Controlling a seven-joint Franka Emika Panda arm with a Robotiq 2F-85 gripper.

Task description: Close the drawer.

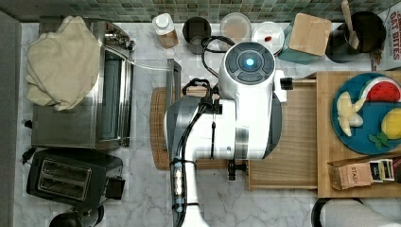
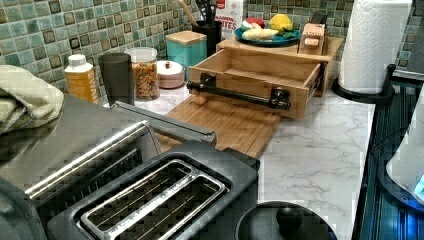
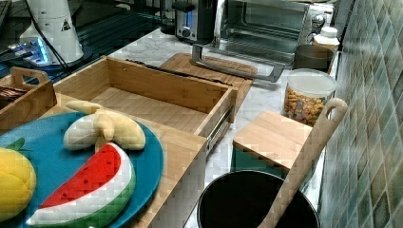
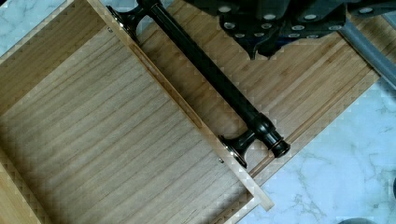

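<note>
Drawer standing pulled out from bamboo stand, upper middle of left view; inside bare. Black bar handle running across its front, overhanging cutting board on marble counter. In wrist view, gripper hanging at upper edge, just beyond handle, not touching; finger spread — cannot tell. Arm covering drawer's front at centre of top view.

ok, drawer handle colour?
Black, glossy bar handle on the light bamboo drawer; clearest in the wrist view.
</note>
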